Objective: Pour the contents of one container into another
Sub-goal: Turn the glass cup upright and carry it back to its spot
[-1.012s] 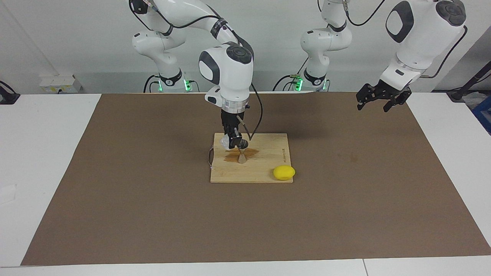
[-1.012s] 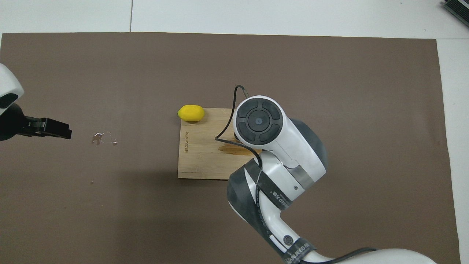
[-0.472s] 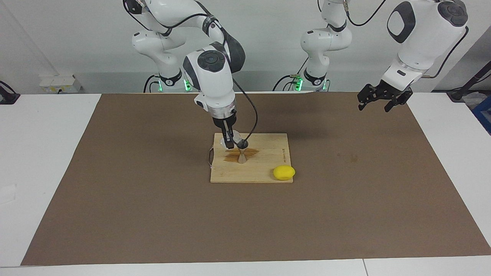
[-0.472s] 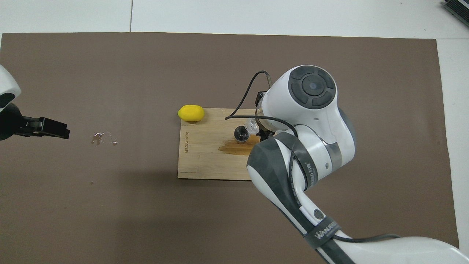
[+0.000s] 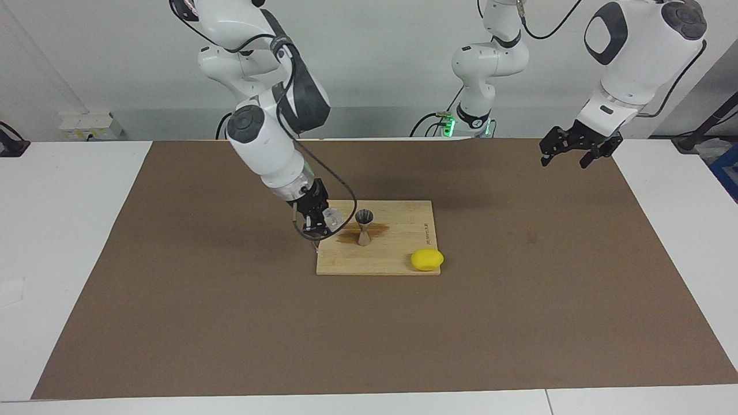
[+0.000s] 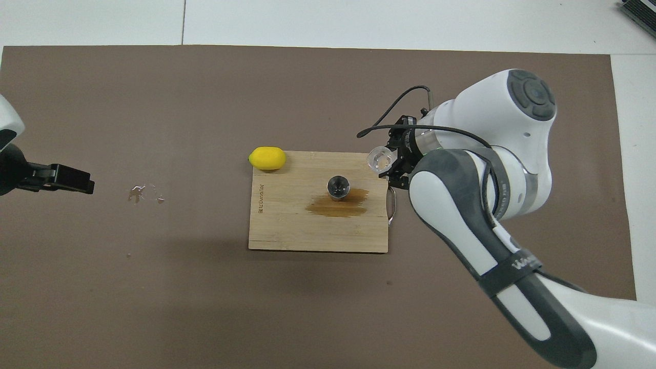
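Jigger (image 5: 364, 226): upright on the cutting board (image 5: 398, 259), a brown wet stain at its foot. Clear cup (image 5: 331, 216): pinched in the right gripper (image 5: 317, 220), raised beside the jigger. Left gripper (image 5: 568, 153): spread, waiting well apart. We judge pouring done; setting down remains.

White arms (image 6: 512, 123) with grey joint bands, black cables, black fingers (image 5: 314, 214)

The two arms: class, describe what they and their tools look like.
Both arms have glossy white shells with dark grey joint sections and round grey caps. The right arm carries a grey band with white lettering and a thin black cable. The right tool and left tool are black.
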`<state>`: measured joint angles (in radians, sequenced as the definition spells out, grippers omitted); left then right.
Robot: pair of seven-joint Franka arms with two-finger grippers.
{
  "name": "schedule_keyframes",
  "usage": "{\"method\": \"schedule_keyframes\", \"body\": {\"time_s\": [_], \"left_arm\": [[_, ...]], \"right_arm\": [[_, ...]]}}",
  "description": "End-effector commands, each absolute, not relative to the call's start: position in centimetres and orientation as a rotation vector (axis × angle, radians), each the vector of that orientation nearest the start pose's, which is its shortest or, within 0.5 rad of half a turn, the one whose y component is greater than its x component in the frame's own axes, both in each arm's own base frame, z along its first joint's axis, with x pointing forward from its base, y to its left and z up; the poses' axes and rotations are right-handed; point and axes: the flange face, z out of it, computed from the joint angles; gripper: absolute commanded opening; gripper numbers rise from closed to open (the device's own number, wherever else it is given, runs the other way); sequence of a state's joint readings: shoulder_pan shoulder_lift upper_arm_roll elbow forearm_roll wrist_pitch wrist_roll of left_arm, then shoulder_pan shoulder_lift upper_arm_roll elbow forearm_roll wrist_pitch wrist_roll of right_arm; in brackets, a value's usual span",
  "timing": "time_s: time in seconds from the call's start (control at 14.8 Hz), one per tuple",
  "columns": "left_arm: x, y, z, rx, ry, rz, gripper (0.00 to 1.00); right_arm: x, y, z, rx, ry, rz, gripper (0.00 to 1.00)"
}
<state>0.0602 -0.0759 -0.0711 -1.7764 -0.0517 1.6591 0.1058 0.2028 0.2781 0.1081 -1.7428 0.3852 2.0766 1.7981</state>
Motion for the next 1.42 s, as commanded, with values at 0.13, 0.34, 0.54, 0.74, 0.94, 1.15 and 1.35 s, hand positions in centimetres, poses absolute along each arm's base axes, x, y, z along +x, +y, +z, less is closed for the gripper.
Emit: {"method": "schedule_keyframes", "body": {"time_s": [0.13,0.34,0.54,0.74,0.94,1.15,1.35], "left_arm": [[53.4,-1.0,57.8,-3.169,0.155,0.076,1.0],[53.5,-1.0,57.8,-3.169,0.155,0.074,1.0],[53.5,-1.0,57.8,-3.169,0.155,0.074,1.0],[53.5,-0.9,57.8,-3.169,0.152,0.074,1.0],[53.5,-0.9,57.8,-3.169,0.152,0.074,1.0],[53.5,-0.8,57.8,-3.169,0.15,0.074,1.0],[53.4,-0.6,57.8,-3.17,0.147,0.071,1.0]], "right_arm": [[59.1,13.1,39.2,-1.734,2.088,0.604,0.0],[58.2,8.0,36.5,-1.694,2.044,0.651,0.0],[57.7,3.6,34.8,-1.647,2.019,0.672,0.0],[57.4,-0.4,32.9,-1.644,2.002,0.689,0.0],[57.0,-4.5,29.2,-1.654,1.926,0.715,0.0],[56.5,-7.3,26.7,-1.707,1.834,0.723,0.0],[56.3,-8.1,26.1,-1.751,1.767,0.705,0.0]]}}
